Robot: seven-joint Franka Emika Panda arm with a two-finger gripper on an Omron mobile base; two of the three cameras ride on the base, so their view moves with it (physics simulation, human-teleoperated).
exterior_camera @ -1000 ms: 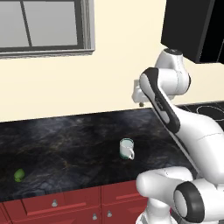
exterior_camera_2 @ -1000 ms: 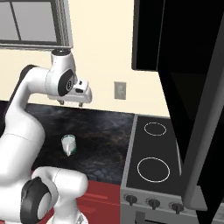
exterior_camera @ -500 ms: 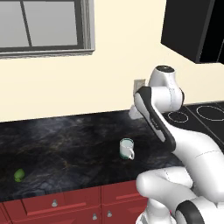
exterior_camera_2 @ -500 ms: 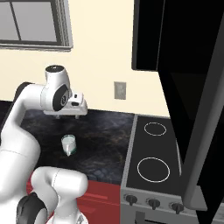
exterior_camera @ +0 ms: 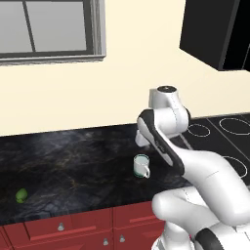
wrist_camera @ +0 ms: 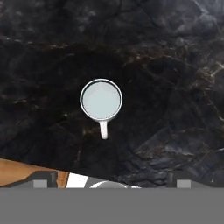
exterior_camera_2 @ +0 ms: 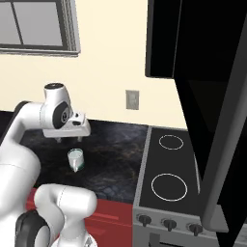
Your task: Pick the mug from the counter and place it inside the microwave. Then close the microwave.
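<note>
The mug (exterior_camera: 141, 166) stands upright on the black marbled counter (exterior_camera: 73, 161), white with a teal-green rim. From the right base camera the mug (exterior_camera_2: 75, 159) sits just below my gripper (exterior_camera_2: 69, 140), which hangs a short way above it, pointing down with its fingers spread and nothing between them. Looking straight down from the hand, the mug (wrist_camera: 101, 99) is near the middle and its loop handle points toward the gripper (wrist_camera: 111, 181). The microwave (exterior_camera_2: 193, 43) hangs high on the right, its glossy black door (exterior_camera_2: 226, 144) swung open.
A small green fruit-like object (exterior_camera: 21, 196) lies far left on the counter. The black stovetop (exterior_camera_2: 169, 169) with white rings adjoins the counter on the right. A wall outlet (exterior_camera_2: 131, 100) is behind, and red drawers (exterior_camera: 73, 224) run under the counter's front edge.
The arm has folded down and carried the hand from high near the wall to just above the mug. The mug has not moved.
</note>
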